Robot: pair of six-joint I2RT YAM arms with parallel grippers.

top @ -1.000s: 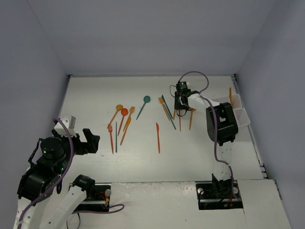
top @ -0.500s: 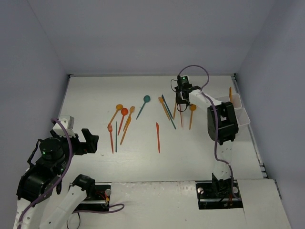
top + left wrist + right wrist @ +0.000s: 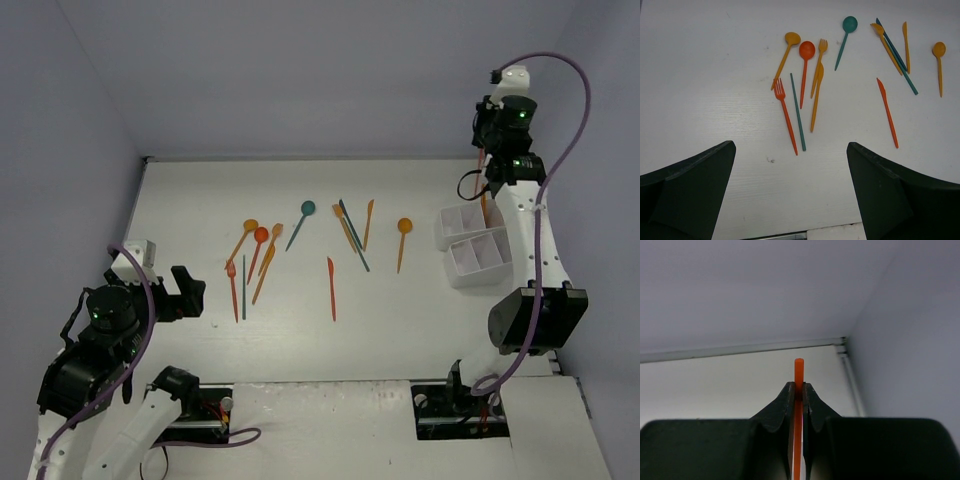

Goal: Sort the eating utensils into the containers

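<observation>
My right gripper (image 3: 482,152) is raised high above the far right corner, shut on a thin red-orange utensil (image 3: 799,369) whose end sticks out past the fingertips (image 3: 788,392). It hangs over the far end of the white organizer (image 3: 478,262). Several orange, red and teal utensils lie on the table: a left cluster with a red fork (image 3: 233,288) and a red spoon (image 3: 259,238), a teal spoon (image 3: 305,211), a red knife (image 3: 331,288), a teal knife (image 3: 353,236) and an orange spoon (image 3: 403,228). My left gripper (image 3: 188,295) is open and empty, near-left of them; they show ahead of it (image 3: 790,165).
An orange utensil (image 3: 485,207) stands in the organizer's far compartment. Grey walls close the table at the back, left and right. The right arm's elbow (image 3: 528,318) hangs near the organizer's near side. The table's near edge (image 3: 805,233) lies well to the near side of my left fingers.
My right gripper took an orange utensil from the table's middle right, lifted it and swung up and right to above the organizer, which is now uncovered. The left arm stayed put.
</observation>
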